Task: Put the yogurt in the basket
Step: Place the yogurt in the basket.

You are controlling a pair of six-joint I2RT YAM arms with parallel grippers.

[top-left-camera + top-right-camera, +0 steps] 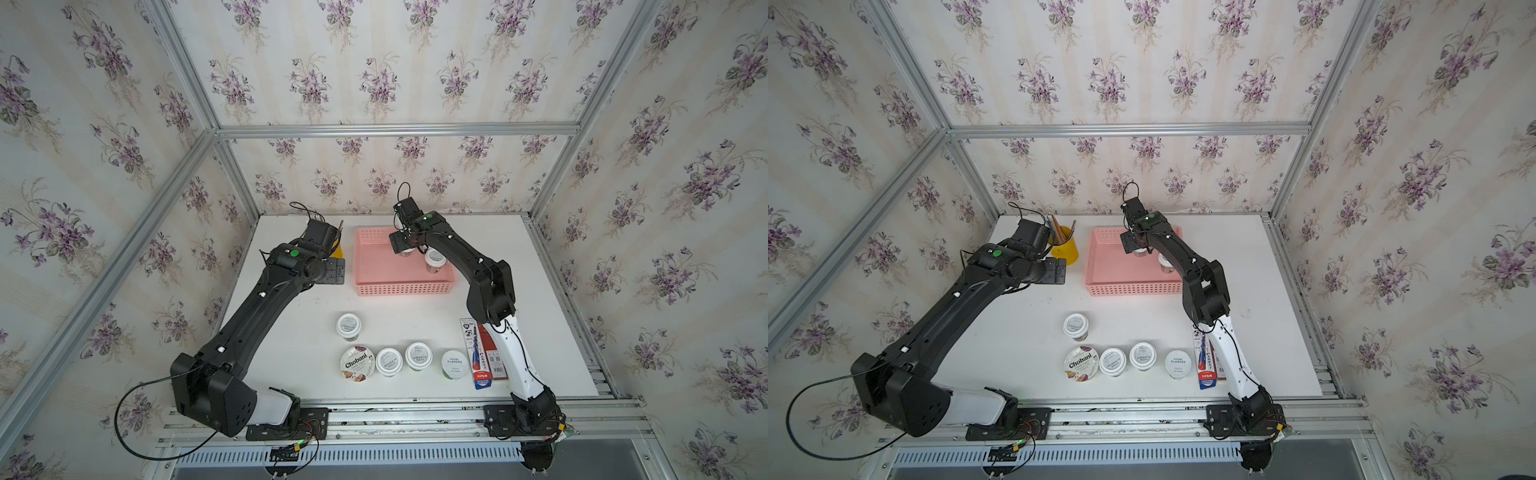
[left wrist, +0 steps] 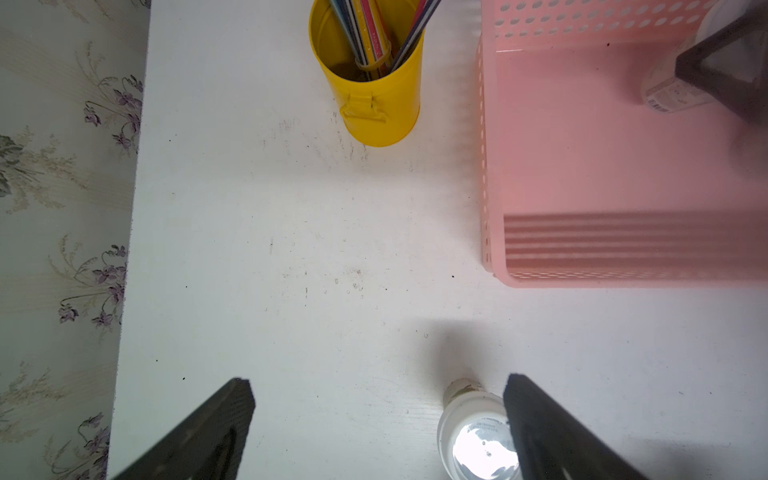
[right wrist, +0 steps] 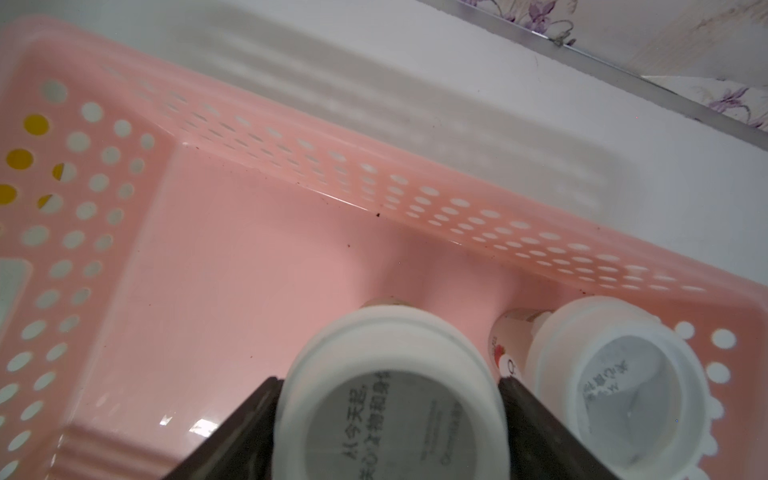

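The left arm and right arm are boxy black shells. Each ends at the base in a white link and carries a green lamp near the wrist. Small white clips pin thin wiring along them. A long black cable loops from the left shoulder. The left gripper and right gripper have flat black wedge fingers.

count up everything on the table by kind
white-lidded yogurt cups: 6
chobani cup: 1
pink basket: 1
yellow pencil cup: 1
flat packets: 2
total in view: 11
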